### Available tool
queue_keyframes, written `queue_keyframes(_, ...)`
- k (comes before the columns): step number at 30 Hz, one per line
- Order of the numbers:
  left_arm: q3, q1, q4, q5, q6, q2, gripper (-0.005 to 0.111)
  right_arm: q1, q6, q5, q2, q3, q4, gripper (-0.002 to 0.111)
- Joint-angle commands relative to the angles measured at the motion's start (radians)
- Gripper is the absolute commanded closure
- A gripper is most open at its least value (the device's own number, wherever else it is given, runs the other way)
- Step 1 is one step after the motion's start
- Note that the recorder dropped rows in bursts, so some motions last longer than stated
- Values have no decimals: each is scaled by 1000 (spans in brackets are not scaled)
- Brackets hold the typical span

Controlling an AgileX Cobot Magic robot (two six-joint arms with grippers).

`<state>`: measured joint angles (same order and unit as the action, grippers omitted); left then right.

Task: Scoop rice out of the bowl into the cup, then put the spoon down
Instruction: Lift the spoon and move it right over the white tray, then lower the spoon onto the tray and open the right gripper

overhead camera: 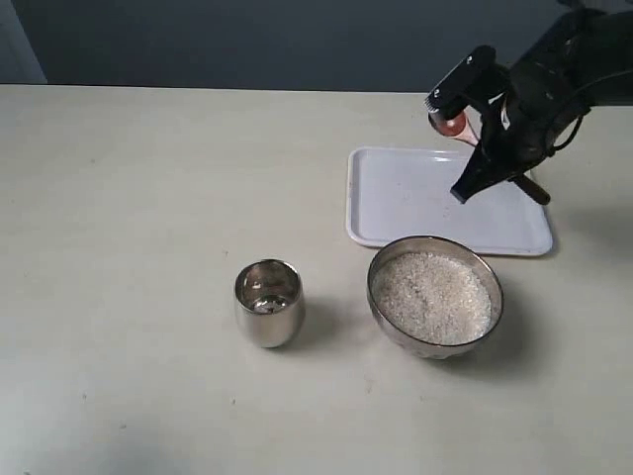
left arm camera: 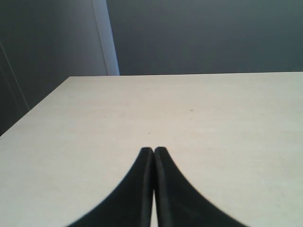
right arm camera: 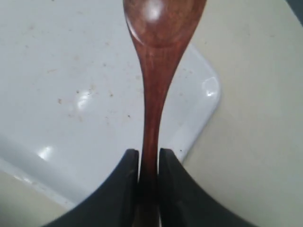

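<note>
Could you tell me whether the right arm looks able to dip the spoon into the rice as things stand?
Probably yes. The right gripper is shut on the spoon above the tray, the bowl of rice sits open-topped just beside that tray, and the cup stands aside, so nothing blocks the way.

The left claw and right claw are showing matte black fingers tapering to narrow, blunt tips; the right arm is looking black too.

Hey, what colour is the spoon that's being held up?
The spoon is reddish-brown wood; the right wrist view shows it best.
</note>
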<state>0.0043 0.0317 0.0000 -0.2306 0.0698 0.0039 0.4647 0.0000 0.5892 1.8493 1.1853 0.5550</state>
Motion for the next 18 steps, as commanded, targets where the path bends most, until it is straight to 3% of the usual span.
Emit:
queue_keyframes(1, -4, -4, -6, 13, -3, -4, 106, -6, 0, -67, 45, -1, -47, 109)
queue_keyframes(13, -4, -4, -6, 13, -3, -4, 106, -6, 0, -118, 71, -1, -35, 109)
queue_keyframes(18, -4, -4, -6, 13, -3, -4, 106, -6, 0, -132, 80, -1, 6, 91)
